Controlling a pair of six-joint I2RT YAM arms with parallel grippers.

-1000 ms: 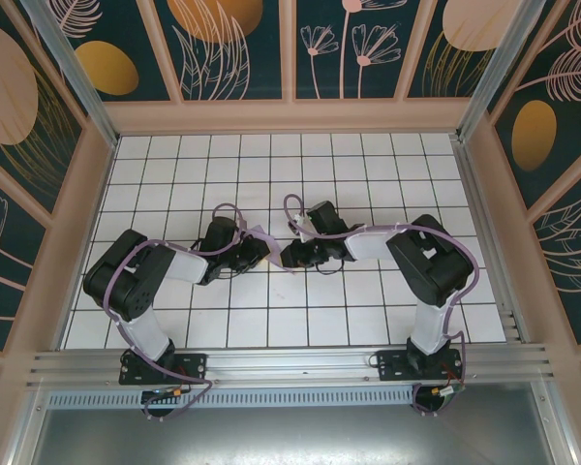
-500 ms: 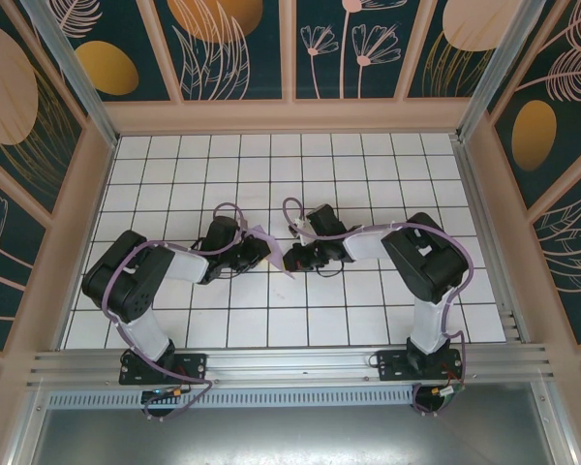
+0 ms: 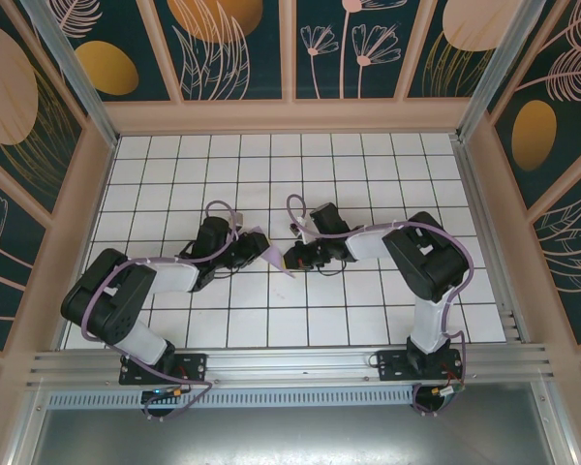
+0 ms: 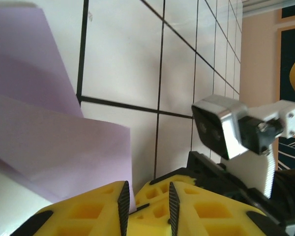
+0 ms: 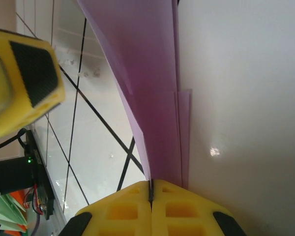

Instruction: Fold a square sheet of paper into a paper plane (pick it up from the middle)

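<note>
Left pincer (image 4: 146, 205) has loosened; wrist view shows right pincer (image 5: 151, 189) pinching paper (image 5: 152, 98).

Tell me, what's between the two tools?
The purple paper, in the top view. The right tool pinches it; the left tool is open beside it.

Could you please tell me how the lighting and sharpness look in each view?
Top external: even, sharp, with soft shadows on the tiled table. Left wrist: the lavender paper shows shaded bands along its folds. Right wrist: a small glare spot on the white surface beside the paper.
</note>
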